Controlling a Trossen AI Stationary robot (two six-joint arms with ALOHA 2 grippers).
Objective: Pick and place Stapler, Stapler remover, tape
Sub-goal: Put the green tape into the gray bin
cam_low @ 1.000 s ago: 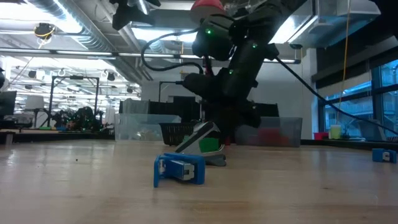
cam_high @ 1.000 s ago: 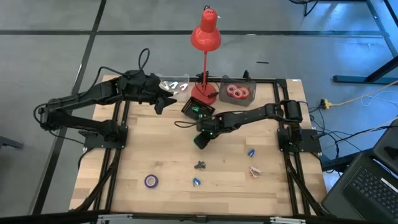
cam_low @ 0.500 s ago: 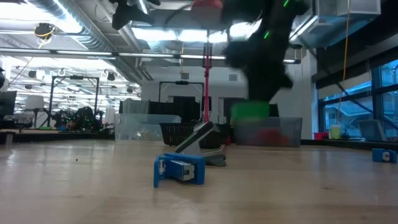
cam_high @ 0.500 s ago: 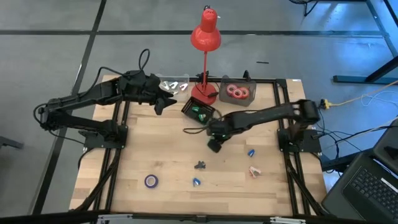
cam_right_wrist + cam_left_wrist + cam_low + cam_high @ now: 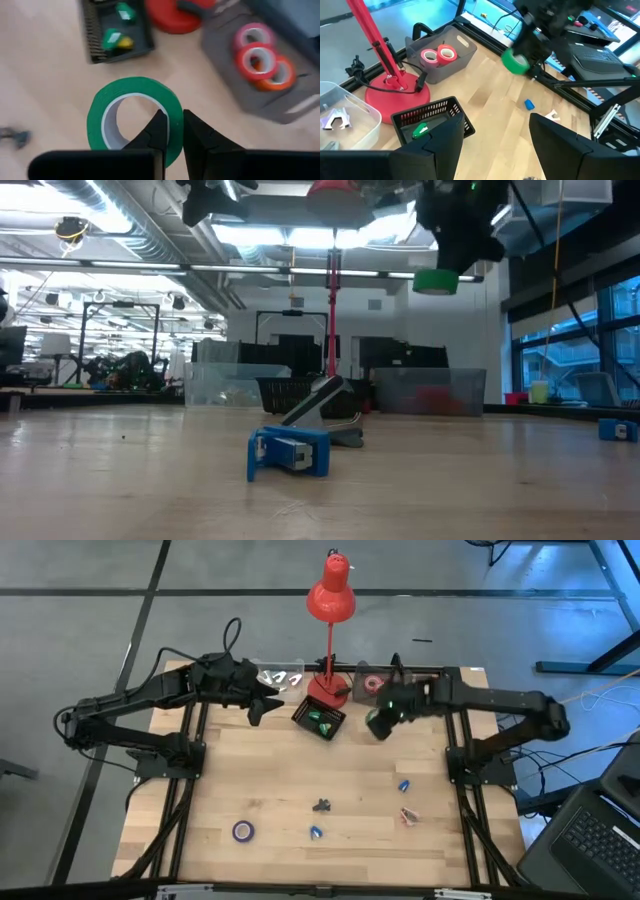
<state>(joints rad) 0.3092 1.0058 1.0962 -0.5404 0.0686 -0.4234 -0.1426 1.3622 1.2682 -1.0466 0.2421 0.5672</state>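
Note:
A green tape roll (image 5: 132,117) hangs high above the table with my right gripper (image 5: 172,120) shut on it, near the grey bin (image 5: 392,695); the roll shows again in the low view (image 5: 435,280). The bin holds red and pink tape rolls (image 5: 257,55). A purple tape roll (image 5: 243,831) lies flat near the table's front left. A small dark and silver stapler-like piece (image 5: 321,805) rests on the wood at mid table. My left gripper (image 5: 495,145) waits open above the far left of the table (image 5: 262,700). My right gripper has one finger (image 5: 156,131) inside the ring's hollow and the other (image 5: 196,134) outside, pinching the roll's wall (image 5: 174,111) between them. The fingers slant down from above. The roll hangs below them, lifted clear of the table.
A red desk lamp (image 5: 329,600) stands at the far edge, its base beside a black basket (image 5: 320,720) holding small green pieces. A clear tray (image 5: 280,675) sits far left. Small blue pieces (image 5: 316,832) (image 5: 404,783) and a white-red piece (image 5: 407,814) lie on the near half.
My right gripper has risen from mid table and swung toward the far right, toward the grey bin, tipping steeper. The green tape roll has come up off the wood with it and now hangs clear.

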